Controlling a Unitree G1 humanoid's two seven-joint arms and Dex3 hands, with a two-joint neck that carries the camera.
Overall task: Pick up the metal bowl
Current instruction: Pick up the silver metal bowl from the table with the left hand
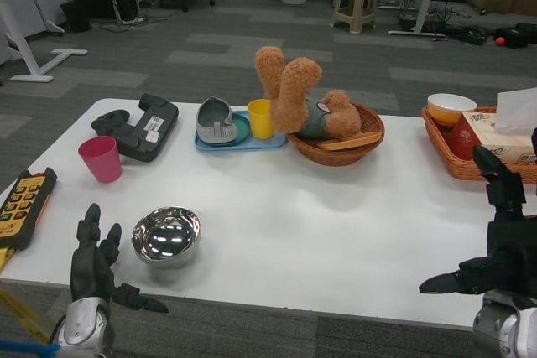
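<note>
Waiting at the near edge, the left hand (99,262) sits at about 7 o'clock on the white table (336,232), fingers spread and upright, thumb out toward the right, holding nothing. The metal bowl (166,236) stands upright just beside it, at roughly 3 o'clock from that hand, apart from the fingers. The right hand (495,249) hangs at 4 o'clock of the table, fingers apart, thumb pointing inward, empty as well. By my judgement the reach has barely begun and the grasp is not yet made. The next move calls for the left hand to travel toward 3 o'clock and settle its fingers over the rim; the polished, rounded wall looks likely to slip.
</note>
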